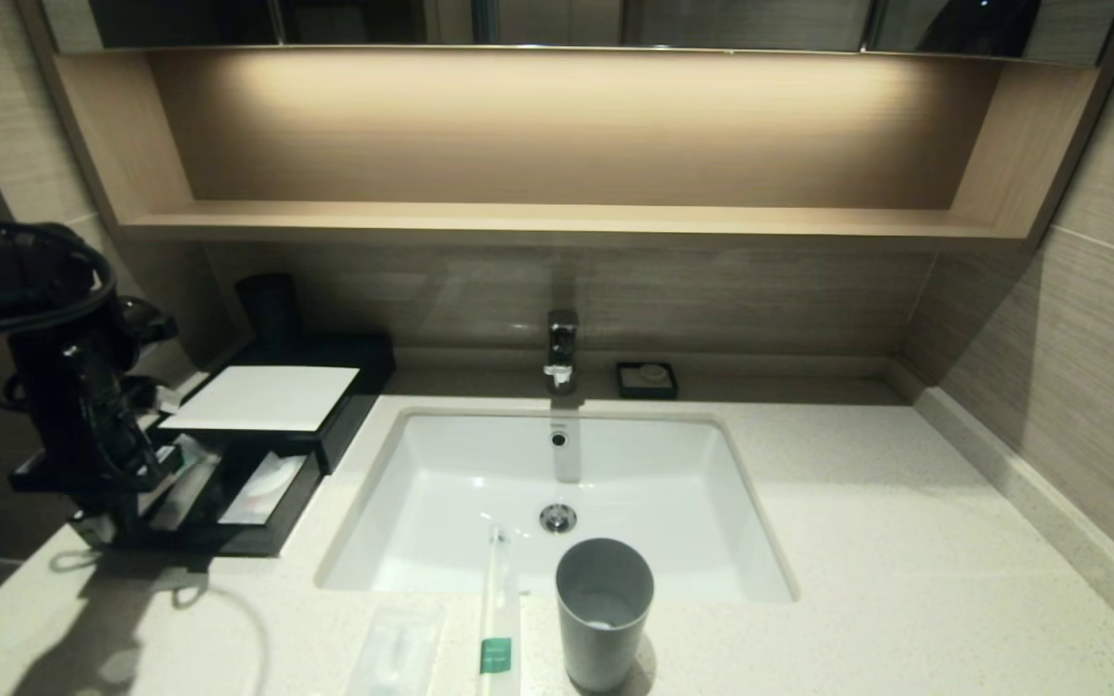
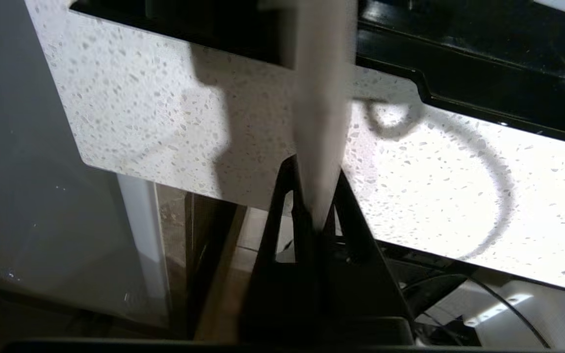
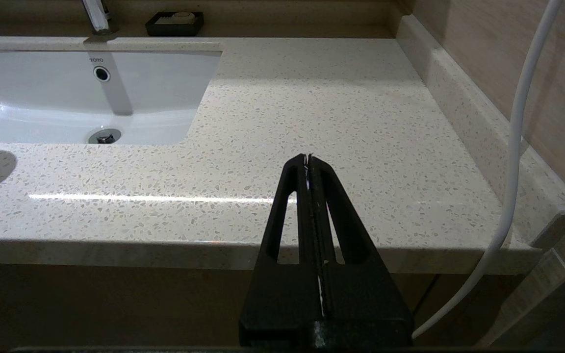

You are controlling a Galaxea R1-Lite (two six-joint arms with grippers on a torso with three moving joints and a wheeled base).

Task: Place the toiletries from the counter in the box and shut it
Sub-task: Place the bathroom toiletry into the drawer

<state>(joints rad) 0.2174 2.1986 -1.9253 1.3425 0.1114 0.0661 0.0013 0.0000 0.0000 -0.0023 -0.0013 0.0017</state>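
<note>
The black box with its white top panel stands at the counter's back left, and its divided drawer is pulled out with pale items inside. My left arm hangs over the drawer's left end. The left gripper is shut on a cream paper-wrapped stick that points toward the box's black edge. A second stick with a green band and a translucent packet lie on the counter in front of the sink. My right gripper is shut and empty over the counter's front right.
A grey cup stands right of the loose stick, at the front rim of the white sink. The faucet and a small black soap dish are at the back. A white cable hangs by the right wall.
</note>
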